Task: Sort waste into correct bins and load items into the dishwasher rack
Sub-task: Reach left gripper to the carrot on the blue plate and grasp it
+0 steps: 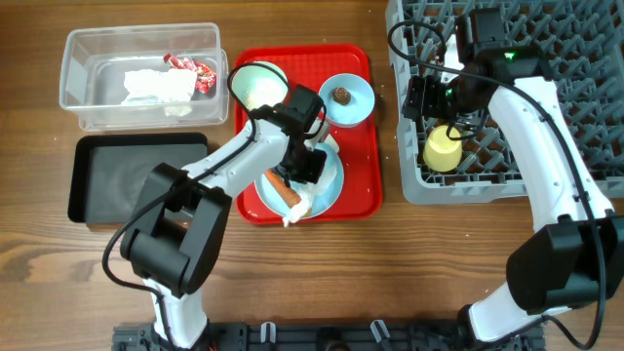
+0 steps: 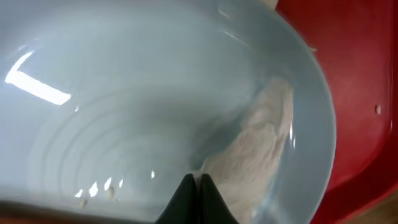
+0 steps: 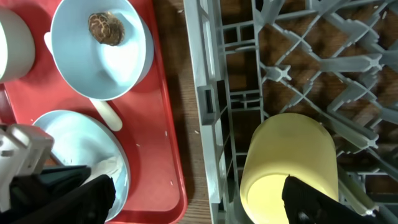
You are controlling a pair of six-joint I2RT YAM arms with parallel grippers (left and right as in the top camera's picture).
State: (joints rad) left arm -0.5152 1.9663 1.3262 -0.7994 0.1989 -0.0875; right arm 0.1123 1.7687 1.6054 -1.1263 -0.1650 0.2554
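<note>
My left gripper (image 1: 310, 162) (image 2: 199, 182) is shut with nothing seen between its fingers, tips low over the light blue plate (image 1: 330, 187) (image 2: 124, 93) on the red tray. An orange carrot piece (image 1: 283, 187) and a white crumpled piece (image 1: 296, 207) (image 2: 261, 143) lie on the plate, with white crumbs (image 2: 93, 190). My right gripper (image 1: 429, 107) (image 3: 186, 199) is open above the near left corner of the grey dishwasher rack (image 1: 585, 58) (image 3: 211, 112). The yellow cup (image 1: 444, 148) (image 3: 289, 162) sits there, below the open fingers.
The flat red tray (image 1: 361, 185) also holds a pale green bowl (image 1: 255, 86), a light blue bowl (image 1: 361, 102) with a brown morsel (image 1: 343, 96) (image 3: 106, 28), and a white spoon handle (image 3: 106, 115). The clear tub (image 1: 97, 49) holds a napkin (image 1: 156, 86) and red wrapper (image 1: 195, 70). Black tray (image 1: 127, 175) sits below.
</note>
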